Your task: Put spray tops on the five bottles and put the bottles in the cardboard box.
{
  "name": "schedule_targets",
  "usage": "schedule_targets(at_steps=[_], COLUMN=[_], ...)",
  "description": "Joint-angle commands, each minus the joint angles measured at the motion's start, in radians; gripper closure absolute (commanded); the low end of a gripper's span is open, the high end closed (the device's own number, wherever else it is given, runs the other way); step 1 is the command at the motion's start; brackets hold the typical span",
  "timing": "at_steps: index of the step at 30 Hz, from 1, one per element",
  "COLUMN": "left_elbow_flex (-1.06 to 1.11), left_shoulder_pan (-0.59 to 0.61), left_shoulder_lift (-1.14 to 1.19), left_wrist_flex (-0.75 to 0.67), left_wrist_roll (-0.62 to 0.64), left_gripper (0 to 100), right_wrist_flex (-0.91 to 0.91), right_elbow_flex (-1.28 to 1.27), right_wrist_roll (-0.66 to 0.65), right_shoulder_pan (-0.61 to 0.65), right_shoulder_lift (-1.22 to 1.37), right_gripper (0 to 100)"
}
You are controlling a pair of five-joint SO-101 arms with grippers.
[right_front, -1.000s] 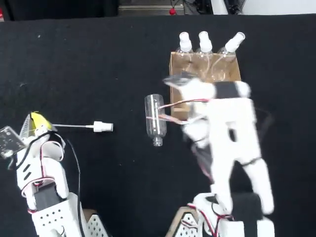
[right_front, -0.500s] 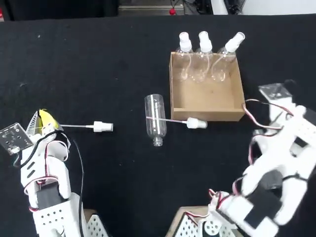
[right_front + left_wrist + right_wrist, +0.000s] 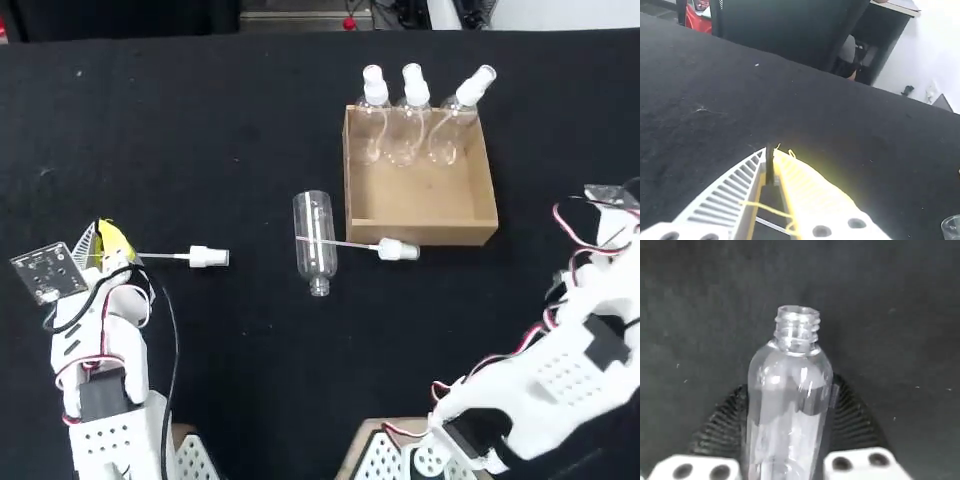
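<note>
We are recording that the right gripper has swung away from the cardboard box to the table's right edge, its ribbed black fingers reaching for a clear, smooth, threaded-neck bottle that needs a top. The left gripper is sitting pinched together and empty. Three capped bottles are resting in the box.

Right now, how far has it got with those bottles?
Done: three capped bottles sit in the box. Now: the right gripper reaches for a fourth bottle, its neck bare. Left: that one and the lying bottle beside the box need tops; two loose tops lie on the table. Then both bottles go in the box.
</note>
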State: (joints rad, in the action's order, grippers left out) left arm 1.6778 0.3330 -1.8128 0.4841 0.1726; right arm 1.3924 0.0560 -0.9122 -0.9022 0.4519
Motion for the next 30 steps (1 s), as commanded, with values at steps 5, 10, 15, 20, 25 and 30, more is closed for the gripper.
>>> schedule_targets(at_steps=[5, 10, 15, 20, 25, 30], left_elbow_flex=[0.021, 0.021, 0.021, 0.021, 0.021, 0.021], left_shoulder_pan=[-0.012, -0.01, -0.012, -0.012, -0.012, -0.012], left_shoulder_lift=[-0.008, -0.008, -0.008, -0.008, -0.008, -0.008], left_wrist_flex=[0.002, 0.002, 0.002, 0.002, 0.0, -0.002], left_wrist_roll=[-0.017, -0.017, -0.017, -0.017, -0.017, -0.017], left_gripper=[97, 97, 97, 97, 97, 97], right_wrist_flex=[0.374, 0.37, 0.371, 0.373, 0.37, 0.371], right_elbow_flex=[0.438, 0.558, 0.536, 0.529, 0.575, 0.621], right_wrist_roll=[0.02, 0.086, 0.092, 0.094, 0.094, 0.16], right_shoulder_pan=[-0.014, -0.035, -0.031, -0.031, -0.035, -0.037], right_shoulder_lift=[0.191, 0.306, 0.346, 0.346, 0.334, 0.303], right_gripper=[80.2, 80.0, 79.9, 80.4, 93.0, 98.0])
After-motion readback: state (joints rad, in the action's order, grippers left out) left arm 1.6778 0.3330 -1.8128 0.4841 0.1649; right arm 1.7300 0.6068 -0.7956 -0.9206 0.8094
